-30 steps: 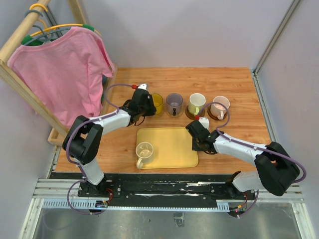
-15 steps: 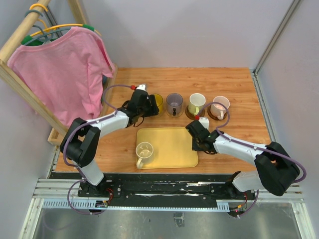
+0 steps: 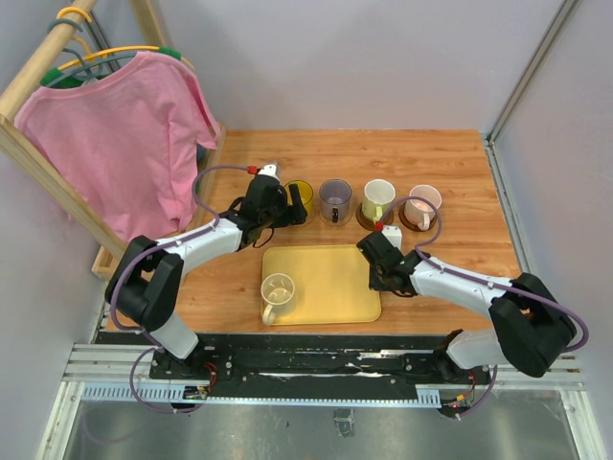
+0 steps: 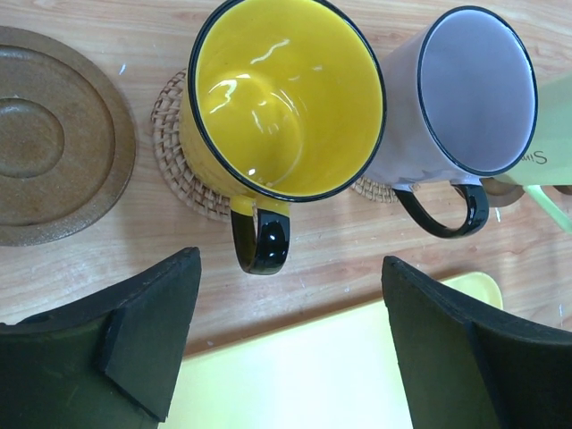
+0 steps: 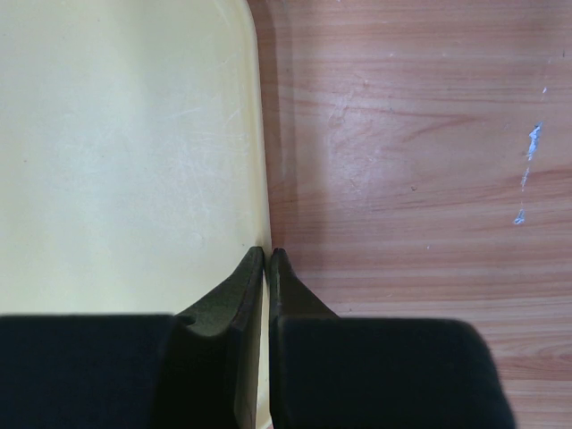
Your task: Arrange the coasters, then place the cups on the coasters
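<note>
A yellow cup (image 4: 286,98) stands on a tan woven coaster (image 4: 179,170), its black handle toward my left gripper (image 4: 290,264). That gripper is open and empty, just short of the handle. Beside it, a purple-grey cup (image 4: 465,98) sits on another woven coaster (image 4: 375,189). An empty dark brown coaster (image 4: 54,147) lies to the left. In the top view, a white cup (image 3: 377,199) and a pink cup (image 3: 421,204) continue the row on coasters. A pale cup (image 3: 278,290) stands on the yellow tray (image 3: 330,278). My right gripper (image 5: 267,255) is shut, with its tips at the tray's right edge.
A wooden rack with a pink shirt (image 3: 120,134) stands at the table's left edge. Grey walls close off the back and right. Bare wood (image 5: 411,134) lies to the right of the tray.
My left gripper has opened wide and drawn back a little from the yellow cup, which stays on its coaster. The right arm has not moved.
</note>
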Available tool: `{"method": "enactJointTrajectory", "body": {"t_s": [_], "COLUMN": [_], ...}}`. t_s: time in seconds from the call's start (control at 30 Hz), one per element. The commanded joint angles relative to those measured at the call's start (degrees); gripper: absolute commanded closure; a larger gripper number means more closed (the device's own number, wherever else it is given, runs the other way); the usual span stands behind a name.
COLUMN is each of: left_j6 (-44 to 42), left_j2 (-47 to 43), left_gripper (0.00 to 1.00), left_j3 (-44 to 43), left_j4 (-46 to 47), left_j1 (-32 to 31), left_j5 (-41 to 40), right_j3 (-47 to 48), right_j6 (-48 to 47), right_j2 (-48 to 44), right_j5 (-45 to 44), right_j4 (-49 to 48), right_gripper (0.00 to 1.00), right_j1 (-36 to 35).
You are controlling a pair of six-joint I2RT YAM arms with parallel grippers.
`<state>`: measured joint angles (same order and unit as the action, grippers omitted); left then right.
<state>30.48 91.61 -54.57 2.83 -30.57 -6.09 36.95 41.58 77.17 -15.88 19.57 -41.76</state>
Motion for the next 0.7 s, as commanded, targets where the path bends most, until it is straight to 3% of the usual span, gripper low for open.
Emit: {"method": "enactJointTrajectory", "body": {"t_s": [0.0,0.23,0.67], "left_j6": [0.02,0.08,0.11], "left_j2": [1.1,1.63,3.84], "left_gripper": [0.12,0.07,0.08], "left_j3": [0.16,0.42,0.51], "left_j4": [1.33,3.11,5.94], "left_j1": [-0.28,-0.35,-1.13], "left_j5": [0.7,2.79,5.65], "right_j3": [-2.73,-2.99,-3.16], "right_j6": [1.03,1.24,1.4], "right_j2": [1.64,1.73,1.59], "right_j5": [1.51,1.53,1.38], "right_j4": [4.21,4.17,4.03], "right_gripper": [0.99,0.99,0.99], "right_j1": [-1.07,-1.08,-1.07]}}
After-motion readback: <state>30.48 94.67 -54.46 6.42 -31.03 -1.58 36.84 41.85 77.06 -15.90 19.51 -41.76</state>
